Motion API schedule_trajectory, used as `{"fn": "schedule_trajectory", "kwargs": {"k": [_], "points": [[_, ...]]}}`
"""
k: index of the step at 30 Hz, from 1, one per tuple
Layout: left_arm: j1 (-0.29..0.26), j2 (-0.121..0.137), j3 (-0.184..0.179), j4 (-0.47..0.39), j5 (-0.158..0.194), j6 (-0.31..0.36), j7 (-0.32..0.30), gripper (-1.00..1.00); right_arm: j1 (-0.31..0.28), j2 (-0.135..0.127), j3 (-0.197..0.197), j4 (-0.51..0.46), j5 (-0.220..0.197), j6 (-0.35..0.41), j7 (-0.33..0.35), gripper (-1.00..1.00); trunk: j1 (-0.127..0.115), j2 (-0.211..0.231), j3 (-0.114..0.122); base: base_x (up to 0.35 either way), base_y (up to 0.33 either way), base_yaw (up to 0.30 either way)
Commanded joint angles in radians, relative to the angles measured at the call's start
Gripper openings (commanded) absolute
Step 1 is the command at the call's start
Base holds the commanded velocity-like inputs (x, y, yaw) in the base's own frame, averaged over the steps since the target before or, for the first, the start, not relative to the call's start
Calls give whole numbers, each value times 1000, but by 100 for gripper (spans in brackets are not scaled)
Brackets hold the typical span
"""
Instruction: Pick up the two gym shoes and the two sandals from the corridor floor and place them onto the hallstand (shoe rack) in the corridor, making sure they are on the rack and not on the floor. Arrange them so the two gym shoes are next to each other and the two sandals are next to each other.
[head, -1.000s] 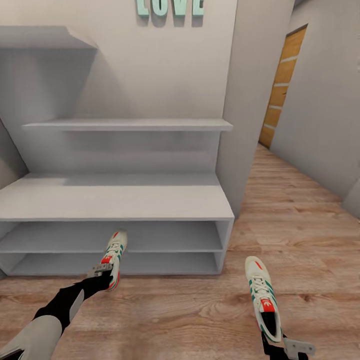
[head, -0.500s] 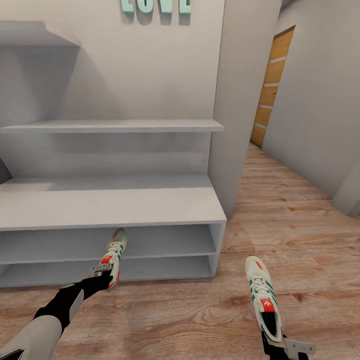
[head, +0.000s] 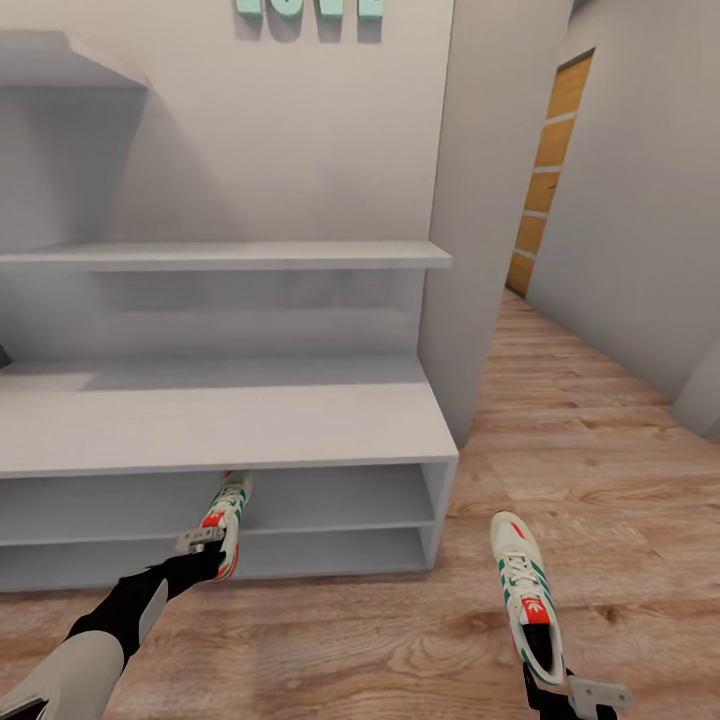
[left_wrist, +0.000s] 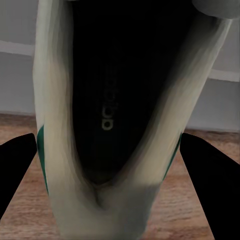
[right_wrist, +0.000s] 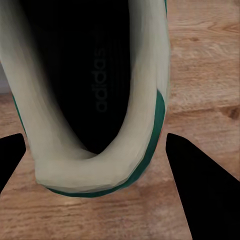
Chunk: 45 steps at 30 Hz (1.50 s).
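Each of my arms carries one gym shoe by its heel. The left shoe (head: 226, 510) hangs in front of the hallstand (head: 230, 420), its toe just under the front edge of the bench top and level with the upper of the two low shelves; the right shoe (head: 524, 590) is out over the corridor floor (head: 600, 480), well to the right of the rack's end panel.

I judge these trainers light and fairly soft — padded collar, flexible upper, a firmer sole and heel. The heel rim is the sensible place to pinch, since it is the stiffest edge within reach, though a shoe held there will want to droop at the toe and could swing if I move sharply.

My left gripper (head: 203, 543) is closed on the heel collar of its shoe; in the left wrist view the dark insole with its printed logo runs away from me and the finger (left_wrist: 17, 167) sits at each side of the heel. My right gripper (head: 575, 695) is likewise clamped on its shoe's heel, with the finger (right_wrist: 207, 185) flanking the rim — pinched, not spread.

The sandals are not before me here.
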Motion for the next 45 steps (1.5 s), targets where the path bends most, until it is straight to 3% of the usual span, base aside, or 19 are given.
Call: {"fn": "schedule_trajectory", "kwargs": {"k": [1, 45], "points": [[-1, -1, 8, -2, -9, 5, -7, -100, -1, 1, -7, 0, 4, -4, 10, -100, 0, 0, -1, 30, 0, 0], [0, 0, 7, -29, -9, 6, -7, -100, -1, 1, -7, 0, 4, -4, 10, -100, 0, 0, -1, 117, 0, 0]]}}
